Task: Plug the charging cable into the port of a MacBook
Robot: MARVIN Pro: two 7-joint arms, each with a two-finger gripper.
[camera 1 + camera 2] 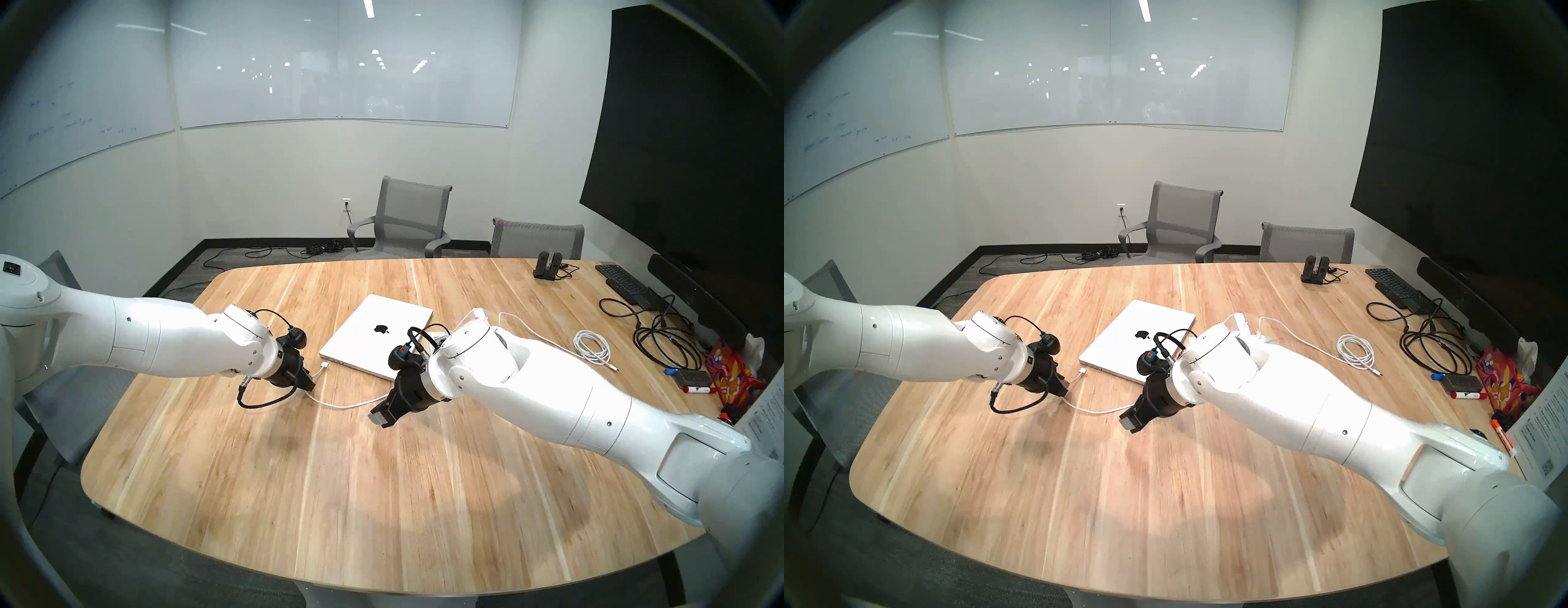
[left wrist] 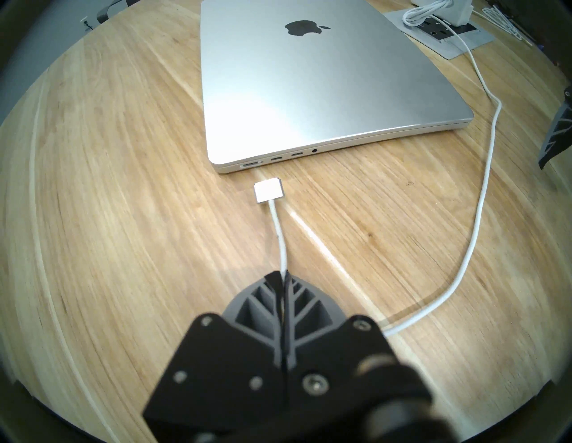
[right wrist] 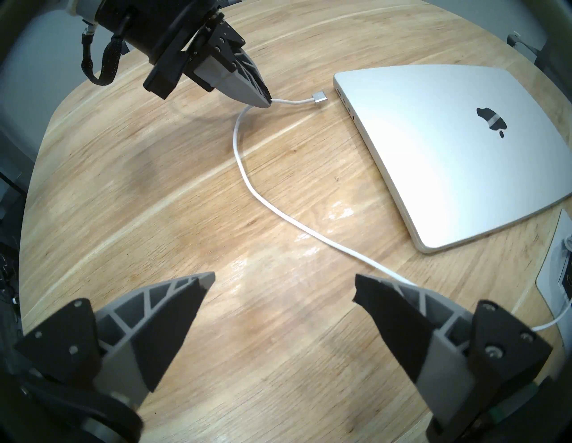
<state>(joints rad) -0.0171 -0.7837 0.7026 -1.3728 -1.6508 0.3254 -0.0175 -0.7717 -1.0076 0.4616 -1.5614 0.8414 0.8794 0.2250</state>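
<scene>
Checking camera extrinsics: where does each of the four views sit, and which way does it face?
Head stereo left: on the head, looking down over the table; both arms, MacBook between.
Head stereo right: same scene, slightly offset.
Left wrist: above the left end effector, shut on the charging cable, facing the MacBook's port edge.
Right wrist: behind the open right end effector, facing tabletop, cable, left end effector and MacBook.
Shared: MacBook and cable plug show in all.
</scene>
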